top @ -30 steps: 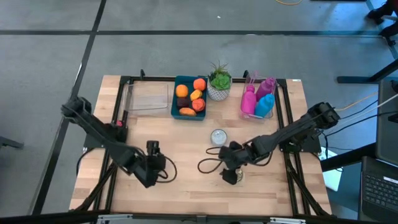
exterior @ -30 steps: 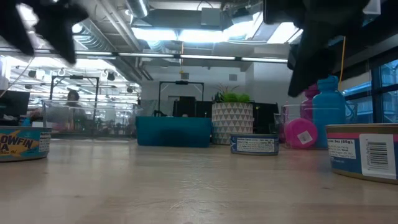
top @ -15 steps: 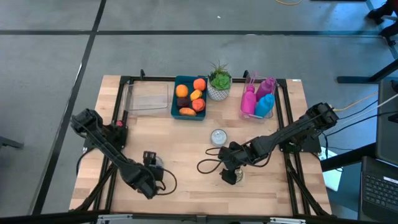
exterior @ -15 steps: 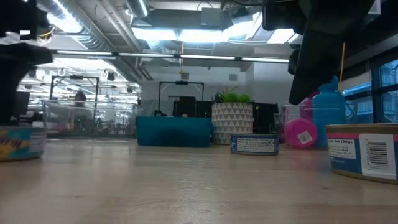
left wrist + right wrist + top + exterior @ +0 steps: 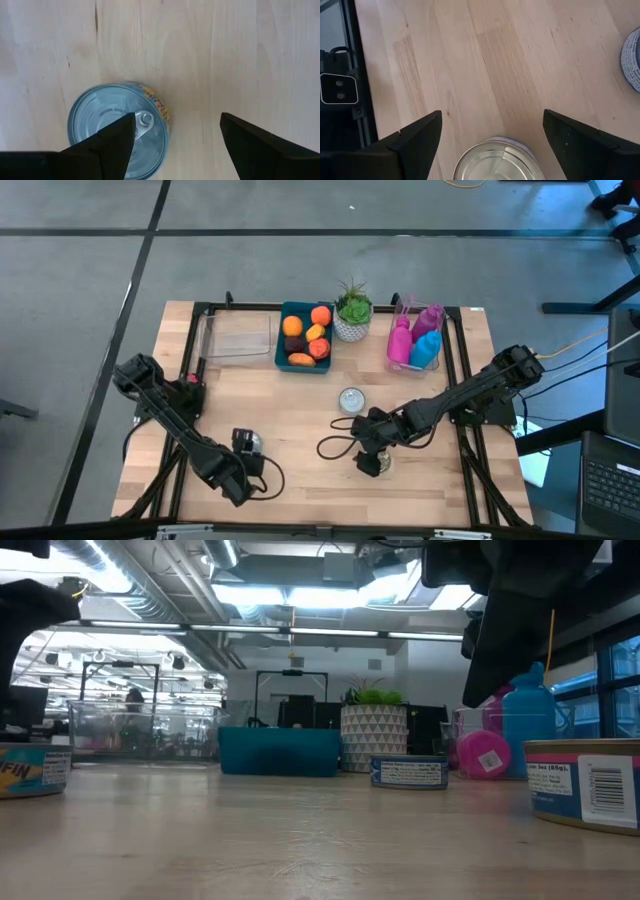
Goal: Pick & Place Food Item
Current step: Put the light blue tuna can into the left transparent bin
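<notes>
Three tins stand upright on the wooden table. One tin (image 5: pixel 246 442), with a pull-tab lid (image 5: pixel 120 131), is near the front left; my left gripper (image 5: pixel 175 135) hangs open above it, pointing down, one finger (image 5: pixel 112 145) over the lid, the other beside the tin over bare wood. A second tin (image 5: pixel 497 160) sits front right, below and between the open fingers of my right gripper (image 5: pixel 492 135). The third tin (image 5: pixel 351 400) stands alone mid-table. In the low view the tins show at the left (image 5: pixel 30 770), centre (image 5: pixel 410 772) and right (image 5: pixel 585 785).
Along the far edge stand a clear container (image 5: pixel 238 338), a teal bin (image 5: pixel 283 345) of fruit, a potted plant (image 5: pixel 352 315) and a clear rack with pink and blue bottles (image 5: pixel 418 340). A black cable (image 5: pixel 335 447) loops on the wood beside my right gripper.
My left gripper has moved toward the table's near edge and sunk, tipping more steeply downward, so that it now hangs over the front-left tin. It has stayed open. The front-left tin has shifted slightly; the other tins have not moved.
</notes>
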Available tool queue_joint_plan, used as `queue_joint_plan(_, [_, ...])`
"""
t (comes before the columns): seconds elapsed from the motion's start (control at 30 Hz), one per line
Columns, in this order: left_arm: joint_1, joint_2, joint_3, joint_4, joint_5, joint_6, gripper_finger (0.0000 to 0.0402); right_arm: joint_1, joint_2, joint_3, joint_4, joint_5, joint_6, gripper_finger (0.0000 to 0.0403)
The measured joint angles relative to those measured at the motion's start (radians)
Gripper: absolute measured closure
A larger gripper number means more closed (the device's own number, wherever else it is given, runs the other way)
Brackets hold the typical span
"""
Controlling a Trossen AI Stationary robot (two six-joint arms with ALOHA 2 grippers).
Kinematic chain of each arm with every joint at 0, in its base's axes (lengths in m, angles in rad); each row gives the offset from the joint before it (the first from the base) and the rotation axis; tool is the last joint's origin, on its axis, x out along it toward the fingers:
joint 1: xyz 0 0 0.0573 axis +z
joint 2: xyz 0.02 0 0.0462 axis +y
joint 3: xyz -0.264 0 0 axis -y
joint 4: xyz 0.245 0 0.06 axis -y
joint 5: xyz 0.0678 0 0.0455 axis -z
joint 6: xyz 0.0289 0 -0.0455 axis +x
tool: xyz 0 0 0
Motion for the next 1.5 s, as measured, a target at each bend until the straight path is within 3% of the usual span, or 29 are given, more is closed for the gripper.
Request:
queue_joint_plan(0.37, [-0.001, 0.0, -0.061, -0.019, 0.004, -0.019, 0.0138, 0.0, -0.001, 0.0, 0.0, 0.0, 0.0, 0.0062])
queue_joint_plan(0.6, [0.0, 0.0, -0.061, -0.042, -0.026, -0.006, 0.0198, 0.0, -0.001, 0.0, -0.001, 0.0, 0.0, 0.0062])
queue_joint_plan(1.07, [0.0, -0.001, -0.061, -0.054, 0.006, -0.002, 0.0359, 0.0, -0.001, 0.0, -0.001, 0.0, -0.001, 0.0062])
queue_joint_plan(1.3, [0.0, -0.002, -0.06, -0.054, 0.043, -0.009, 0.0394, 0.0, -0.001, 0.0, -0.001, 0.0, -0.001, 0.0062])
queue_joint_plan(1.5, [0.0, -0.003, -0.06, -0.054, 0.057, 0.015, 0.0399, 0.0, -0.001, 0.0, -0.001, 0.0, -0.001, 0.0062])
